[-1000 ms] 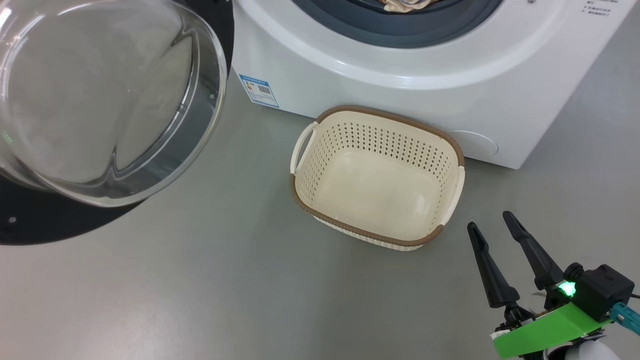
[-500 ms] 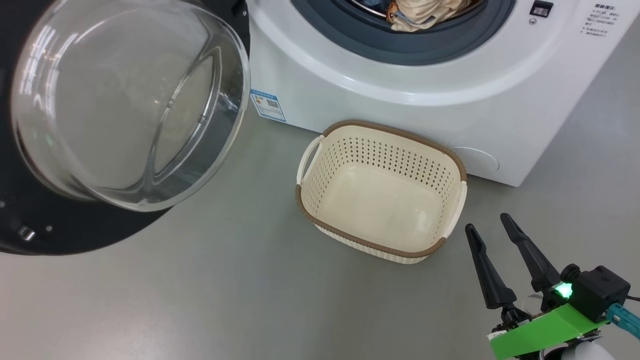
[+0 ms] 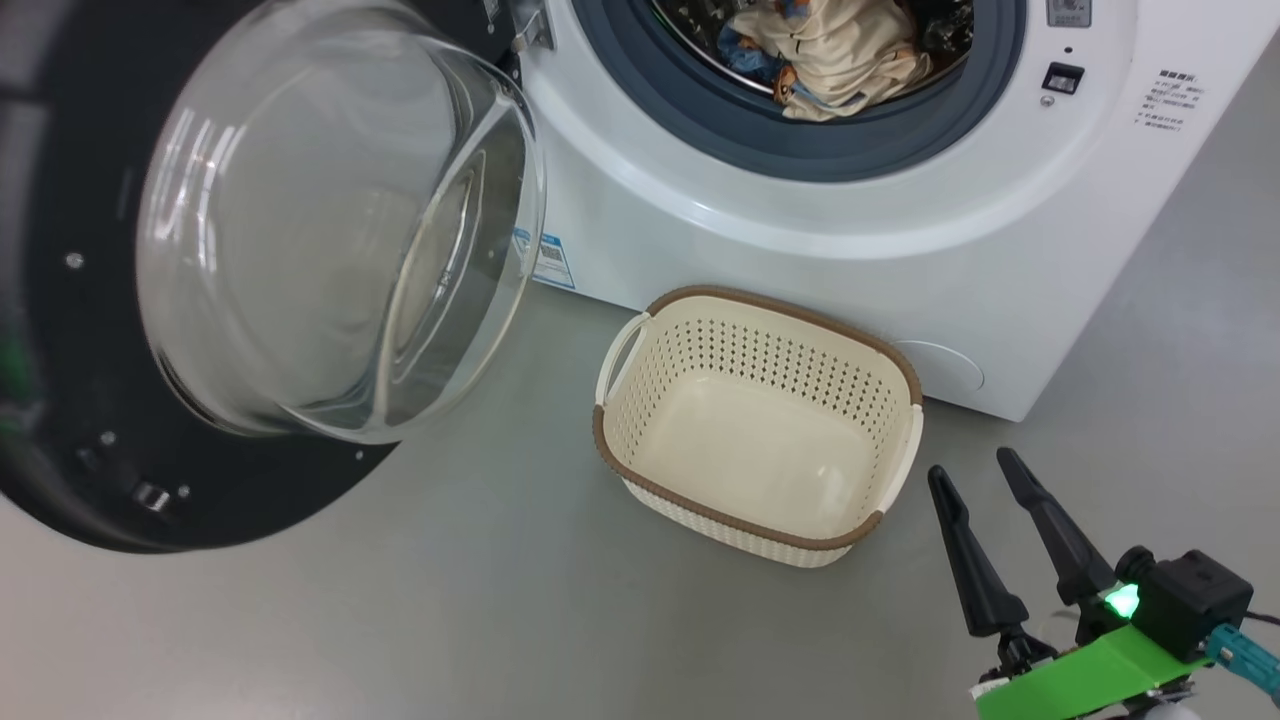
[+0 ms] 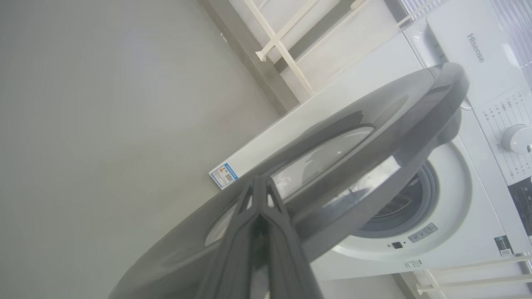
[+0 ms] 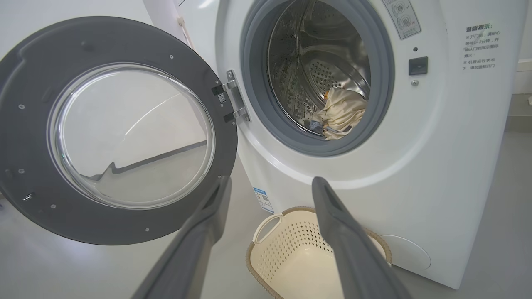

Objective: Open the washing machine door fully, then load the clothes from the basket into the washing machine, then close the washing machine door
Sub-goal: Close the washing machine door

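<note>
The washing machine point(image 3: 800, 240) stands with its door point(image 3: 60, 440) swung out to the left, glass bowl facing me. The clothes point(image 3: 830, 50), cream with some blue print, lie in the steel drum point(image 5: 316, 62); they also show as a heap point(image 5: 341, 114) in the right wrist view. The basket point(image 3: 700, 512) sits empty on the floor before the machine. My right gripper point(image 3: 971, 462) hovers open right of the basket, nothing between its fingers point(image 5: 332, 216). My left gripper point(image 4: 257, 179) is shut, its tips at the outer face of the door point(image 4: 374, 124); whether they touch it I cannot tell.
Grey floor point(image 3: 450, 600) spreads in front and to the left. The open door juts out into the space left of the basket. A white rail frame point(image 4: 282, 45) stands beside the machine. A blue label point(image 3: 552, 262) sits low on its front.
The head camera has tilted up, so the drum and clothes now show. The glass bowl now overlaps part of the blue label. My right gripper stays open in place.
</note>
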